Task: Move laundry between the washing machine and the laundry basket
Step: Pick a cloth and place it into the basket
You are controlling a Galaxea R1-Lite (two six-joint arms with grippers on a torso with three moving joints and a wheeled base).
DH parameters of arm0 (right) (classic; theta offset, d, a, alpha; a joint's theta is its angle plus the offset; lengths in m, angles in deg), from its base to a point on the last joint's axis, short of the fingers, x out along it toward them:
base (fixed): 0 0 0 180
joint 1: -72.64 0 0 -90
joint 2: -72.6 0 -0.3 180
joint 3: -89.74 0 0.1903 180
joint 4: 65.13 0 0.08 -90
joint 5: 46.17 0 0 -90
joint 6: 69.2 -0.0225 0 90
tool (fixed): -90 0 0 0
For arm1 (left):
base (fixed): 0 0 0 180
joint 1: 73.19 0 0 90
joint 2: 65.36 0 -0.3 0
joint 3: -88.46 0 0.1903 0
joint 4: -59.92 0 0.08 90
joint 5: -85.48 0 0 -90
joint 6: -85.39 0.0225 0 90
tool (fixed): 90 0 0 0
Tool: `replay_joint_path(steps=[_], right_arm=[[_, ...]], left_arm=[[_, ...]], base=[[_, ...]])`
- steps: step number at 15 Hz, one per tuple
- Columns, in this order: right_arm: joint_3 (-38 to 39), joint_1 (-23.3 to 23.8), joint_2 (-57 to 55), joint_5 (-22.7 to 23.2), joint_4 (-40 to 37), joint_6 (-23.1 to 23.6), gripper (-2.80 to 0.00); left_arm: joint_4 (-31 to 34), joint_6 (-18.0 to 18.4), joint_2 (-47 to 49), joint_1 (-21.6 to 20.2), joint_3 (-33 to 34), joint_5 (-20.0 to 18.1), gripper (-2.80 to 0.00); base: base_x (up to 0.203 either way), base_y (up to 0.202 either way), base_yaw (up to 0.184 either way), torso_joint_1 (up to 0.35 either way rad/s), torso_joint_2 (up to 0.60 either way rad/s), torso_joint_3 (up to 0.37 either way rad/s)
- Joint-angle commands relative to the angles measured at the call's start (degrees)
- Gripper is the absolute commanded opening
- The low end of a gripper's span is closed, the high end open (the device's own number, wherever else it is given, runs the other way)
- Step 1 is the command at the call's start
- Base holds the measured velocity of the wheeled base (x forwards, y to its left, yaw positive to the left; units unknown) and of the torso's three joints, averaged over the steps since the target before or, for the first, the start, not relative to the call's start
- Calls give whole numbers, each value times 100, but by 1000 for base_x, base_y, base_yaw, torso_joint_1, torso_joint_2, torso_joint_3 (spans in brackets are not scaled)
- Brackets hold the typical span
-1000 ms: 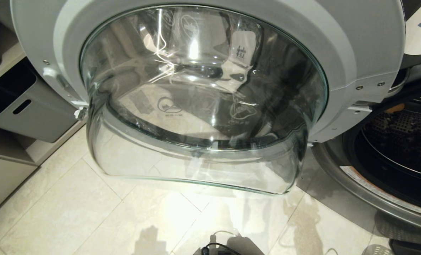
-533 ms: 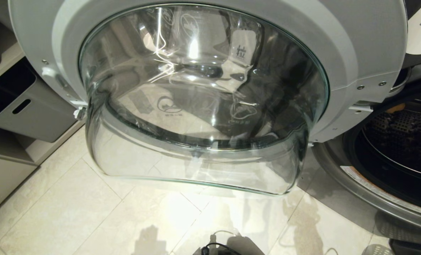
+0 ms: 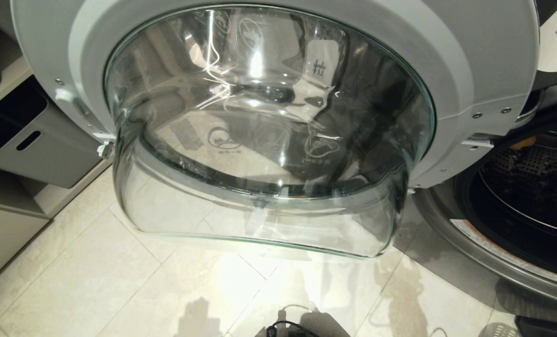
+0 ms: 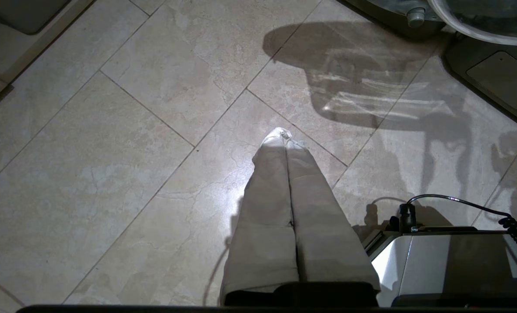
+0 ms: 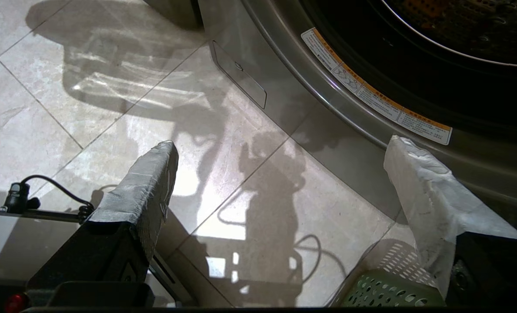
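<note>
Washing machine (image 3: 517,220) door swung wide; left tool (image 4: 288,138) closed; right tool (image 5: 280,148) spread above the floor.

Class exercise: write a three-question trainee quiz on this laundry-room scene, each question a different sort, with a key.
1. True or false: the washing machine door is swung open.
2. Which claw has its fingers pressed together? A) the left claw B) the right claw C) both
3. Fill in: the laundry basket, glimpsed in the right wrist view, is coloured ____.

Key
1. True: the glass door hangs out over the tiled floor and the drum opening is exposed.
2. A: the right claw's fingers stand wide apart.
3. Green.
</note>
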Motion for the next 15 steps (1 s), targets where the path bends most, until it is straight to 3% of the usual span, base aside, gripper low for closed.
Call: replay_joint_path(steps=[1, 15], right_arm=[[5, -1, 2, 5, 6, -4, 0], [49, -1, 2, -4, 130, -48, 0]], left_arm=[[1, -1, 5, 0, 0, 1, -280], [2, -10, 5, 0, 0, 1, -280]], base=[[0, 0, 0, 0, 0, 0], [0, 0, 0, 0, 0, 0]])
